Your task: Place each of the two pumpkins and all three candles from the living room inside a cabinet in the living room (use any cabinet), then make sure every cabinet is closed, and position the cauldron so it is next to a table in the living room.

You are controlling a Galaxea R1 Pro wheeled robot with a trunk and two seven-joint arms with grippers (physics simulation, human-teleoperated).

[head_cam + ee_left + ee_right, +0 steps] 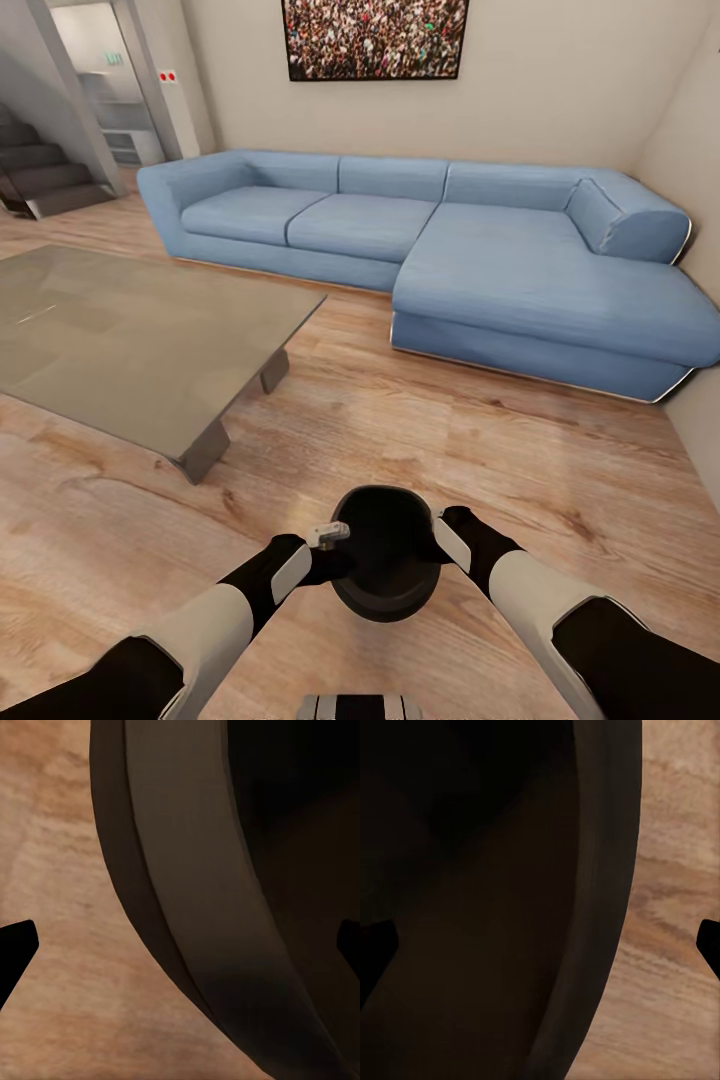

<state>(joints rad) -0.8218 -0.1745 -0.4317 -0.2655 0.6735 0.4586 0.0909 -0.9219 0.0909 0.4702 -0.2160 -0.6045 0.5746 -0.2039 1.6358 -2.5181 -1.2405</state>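
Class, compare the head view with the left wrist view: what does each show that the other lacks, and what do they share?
Head view alone: the blue sofa, the grey table, a framed picture, stairs, and both arms flanking the cauldron. Left wrist view alone: the cauldron's rim up close, straddled by the left pincer with its dark fingertips wide apart. Both show the cauldron and the wooden floor.

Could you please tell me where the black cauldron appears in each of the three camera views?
Head view: the cauldron sits at the bottom centre, between the two arms, above the wood floor.
Left wrist view: its rim and dark inside take up the picture's right part.
Right wrist view: its rim and dark inside take up the picture's left part.
Shared landmark: the wood floor beside the rim.
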